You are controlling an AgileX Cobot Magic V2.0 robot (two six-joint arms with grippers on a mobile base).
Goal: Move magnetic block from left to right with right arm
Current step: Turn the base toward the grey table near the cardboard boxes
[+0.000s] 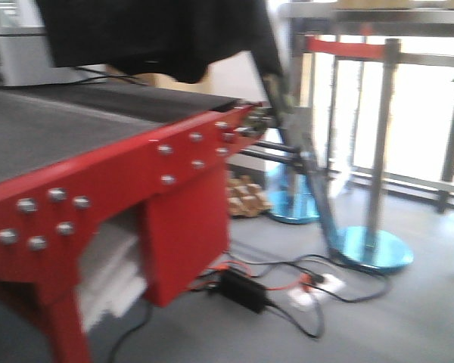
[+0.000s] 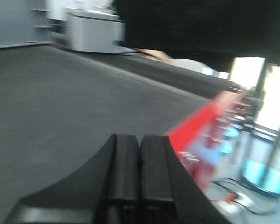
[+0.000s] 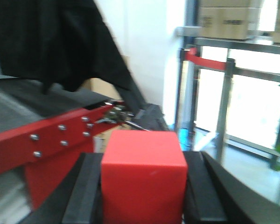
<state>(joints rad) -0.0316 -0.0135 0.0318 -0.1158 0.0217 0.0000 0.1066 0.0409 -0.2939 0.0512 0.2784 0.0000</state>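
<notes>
Grey unit: a pale grey box-shaped cabinet [image 1: 23, 53] stands at the far left end, behind the table.
Table top: a dark grey matte surface [image 1: 53, 125] runs from the left edge towards the middle.
Black cloth: a large black fabric sheet [image 1: 159, 34] hangs over the far side of the top, its hem drooping close to the surface.
Frame: a glossy red metal frame [image 1: 174, 219] carries the top, with clusters of silver dome-head bolts [image 1: 57, 194] along its side rail.
Left gripper [image 2: 140, 179]: its two black fingers [image 2: 126, 177] are pressed flat together with nothing between them, well above the dark top near the red edge.
Right gripper [image 3: 143, 191]: its black fingers [image 3: 86, 191] are spread to either side of the cube and clamp its faces.
Magnetic block: the small bright-red plain cube [image 3: 143, 172] sits between the right gripper's fingers. The bolted corner of the red frame is behind it to the left. What lies under it is out of frame.
Floor: a black power adapter [image 1: 242, 290] lies on the grey floor among black and orange cables, right of the table leg.
Barrier: silver posts [image 1: 382, 136] on shiny blue-tinted round bases [image 1: 374, 248] carry a red belt [image 1: 344, 47].
Boxes: brown cardboard cartons [image 3: 226, 18] sit on a high shelf at the right. They carry dark print, too blurred to read.
</notes>
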